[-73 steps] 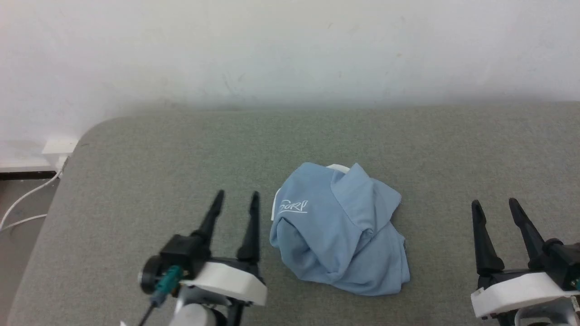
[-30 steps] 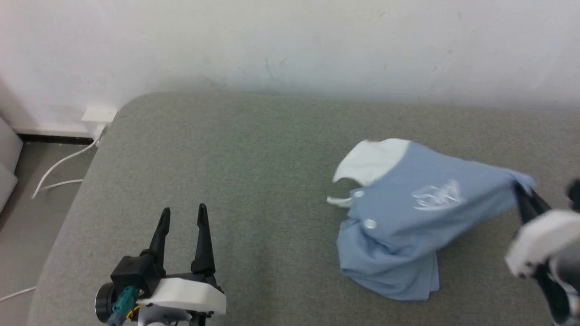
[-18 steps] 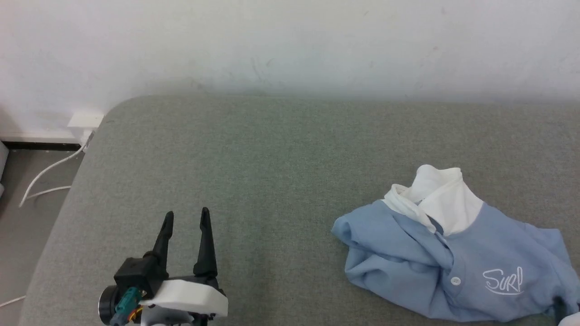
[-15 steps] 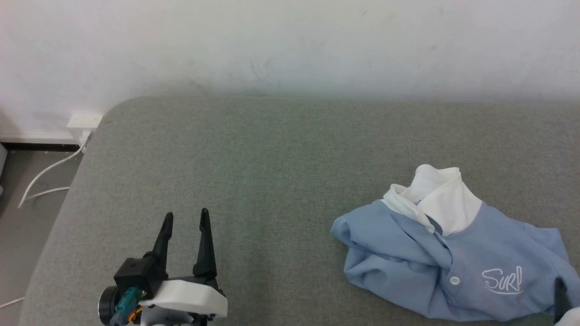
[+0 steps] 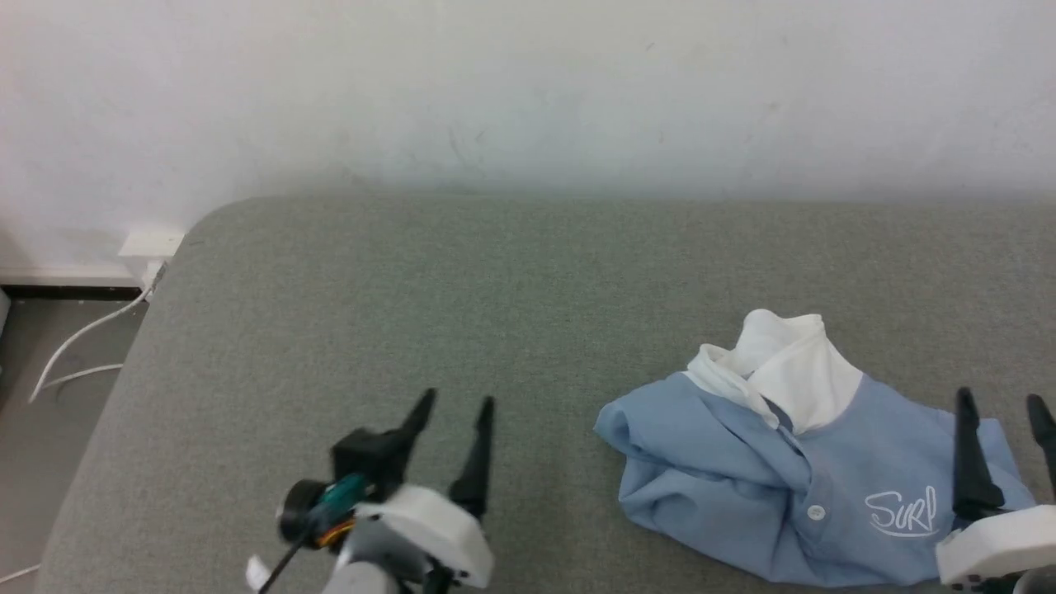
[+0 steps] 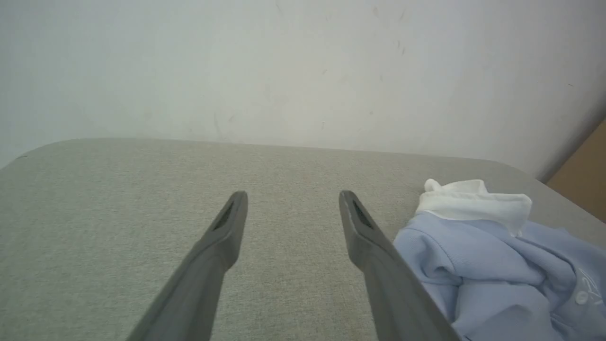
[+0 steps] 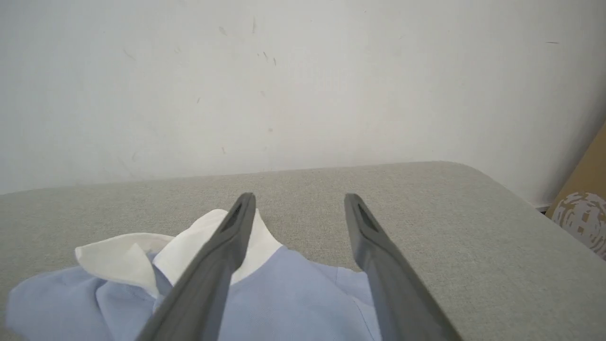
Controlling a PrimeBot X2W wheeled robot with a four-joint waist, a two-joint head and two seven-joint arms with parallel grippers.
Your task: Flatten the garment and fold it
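The garment (image 5: pixel 759 470) is a light blue polo shirt lying crumpled on the grey padded table (image 5: pixel 412 289), at the right of the head view. Its white collar (image 5: pixel 784 363) points away from me, and white script (image 5: pixel 903 511) shows on the chest beside a white button. My right gripper (image 5: pixel 1002 404) stands open over the shirt's right edge with nothing between its fingers; the shirt (image 7: pixel 284 298) lies under that gripper (image 7: pixel 298 199) in the right wrist view. My left gripper (image 5: pixel 458 404) is open and empty to the left of the shirt (image 6: pixel 497 255), over bare table (image 6: pixel 118 213).
A white wall (image 5: pixel 528 91) rises right behind the table. Past the table's rounded left corner lie white cables (image 5: pixel 74 346) and a wall socket (image 5: pixel 148 245) near the floor. Something brown (image 7: pixel 587 189) stands beyond the table's right end.
The shirt still lies on the table with collar and script facing up. The right gripper moved further into view, open. My left gripper shifted right toward the shirt.
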